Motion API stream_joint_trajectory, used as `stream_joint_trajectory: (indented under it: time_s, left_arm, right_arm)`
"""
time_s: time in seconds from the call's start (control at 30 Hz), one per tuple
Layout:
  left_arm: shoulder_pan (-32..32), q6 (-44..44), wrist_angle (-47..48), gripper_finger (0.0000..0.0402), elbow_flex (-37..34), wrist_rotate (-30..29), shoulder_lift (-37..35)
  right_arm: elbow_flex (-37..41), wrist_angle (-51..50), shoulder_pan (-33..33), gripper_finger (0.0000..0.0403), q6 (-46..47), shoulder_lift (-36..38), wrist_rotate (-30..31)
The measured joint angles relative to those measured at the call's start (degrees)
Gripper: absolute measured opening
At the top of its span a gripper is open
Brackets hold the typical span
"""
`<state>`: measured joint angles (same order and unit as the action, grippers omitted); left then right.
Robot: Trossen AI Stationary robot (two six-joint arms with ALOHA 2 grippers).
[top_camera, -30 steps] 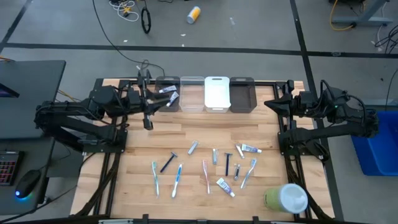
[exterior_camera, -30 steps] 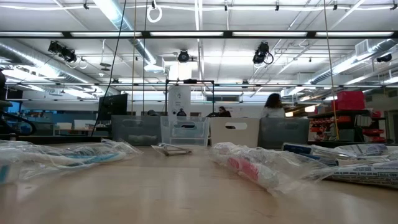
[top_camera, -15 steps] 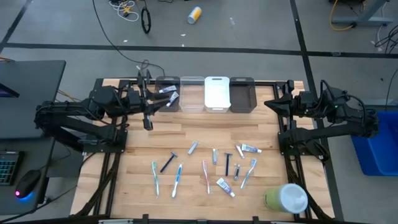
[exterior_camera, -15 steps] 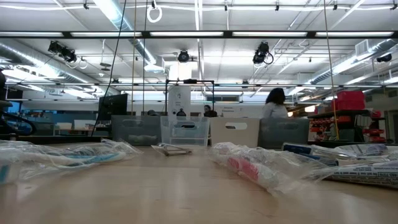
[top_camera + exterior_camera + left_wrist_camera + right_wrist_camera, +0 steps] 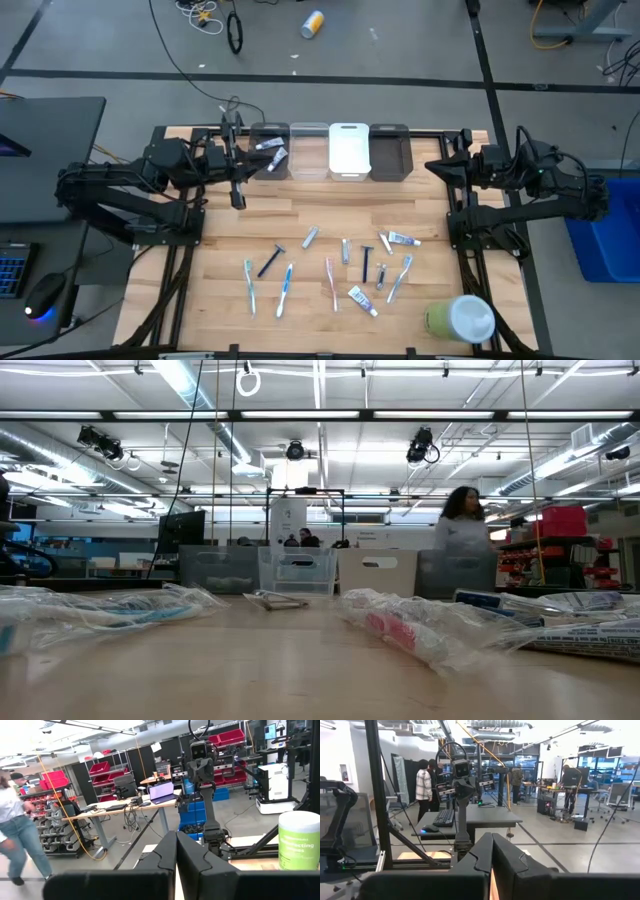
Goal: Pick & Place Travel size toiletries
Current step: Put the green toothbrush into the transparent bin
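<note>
Several travel size toiletries lie flat on the wooden table: toothbrushes (image 5: pixel 285 290), black razors (image 5: pixel 366 263), toothpaste tubes (image 5: pixel 403 239) and small grey tubes (image 5: pixel 310 237). The low view shows them in clear wrappers (image 5: pixel 400 628). One or two more toiletries (image 5: pixel 271 151) lie in the leftmost bin (image 5: pixel 268 166) of a row at the far edge. My left gripper (image 5: pixel 240 172) (image 5: pixel 176 851) hangs shut and level beside that bin, holding nothing. My right gripper (image 5: pixel 437 166) (image 5: pixel 492 851) is shut and level at the far right, clear of everything.
The far-edge row also has a clear bin (image 5: pixel 308 150), a white bin (image 5: pixel 349 148) and a dark grey bin (image 5: pixel 389 152). A large green-and-white round container (image 5: pixel 461 318) stands at the near right corner. Bare wood lies between the bins and the toiletries. A person (image 5: pixel 465 530) walks beyond the table.
Neither arm nor any item on the table has visibly moved. In the low view, a person in the room behind the table has walked toward the right.
</note>
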<state>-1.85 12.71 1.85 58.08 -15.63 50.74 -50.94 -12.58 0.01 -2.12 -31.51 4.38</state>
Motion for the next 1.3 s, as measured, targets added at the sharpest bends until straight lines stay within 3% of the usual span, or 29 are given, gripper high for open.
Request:
stream_joint_trajectory:
  time_s: [0.13, 0.4, 0.53, 0.63, 0.87, 0.97, 1.1, 1.3]
  left_arm:
    - [0.0, 0.0, 0.0, 0.0019, 0.0, 0.0, 0.0]
    - [0.0, 0.0, 0.0, 0.0025, 0.0, 0.0, 0.0]
    - [0.0, 0.0, 0.0, 0.0021, 0.0, 0.0, 0.0]
    - [0.0, 0.0, 0.0, 0.0021, 0.0, 0.0, 0.0]
    - [0.0, 0.0, 0.0, 0.0021, 0.0, 0.0, 0.0]
    - [0.0, 0.0, 0.0, 0.0023, 0.0, 0.0, 0.0]
    - [0.0, 0.0, 0.0, 0.0021, 0.0, 0.0, 0.0]
    - [0.0, 0.0, 0.0, 0.0022, 0.0, 0.0, 0.0]
  right_arm:
    - [0.0, 0.5, 0.0, 0.0030, 0.2, 0.0, 0.0]
    - [0.0, 2.0, 0.0, 0.0123, 0.2, 0.0, 0.0]
    - [0.0, 1.9, 0.0, 0.0149, 0.1, 0.0, -0.2]
    - [0.0, 1.9, 0.0, 0.0136, -0.9, 0.0, -0.2]
    - [0.0, 3.5, 0.0, 0.0052, -2.4, 0.0, -0.2]
    - [0.0, 4.0, 0.0, 0.0033, -2.4, 0.0, -0.1]
    - [0.0, 4.0, 0.0, 0.0043, -1.0, 0.0, 0.0]
    - [0.0, 4.0, 0.0, 0.0099, -0.1, 0.0, 0.1]
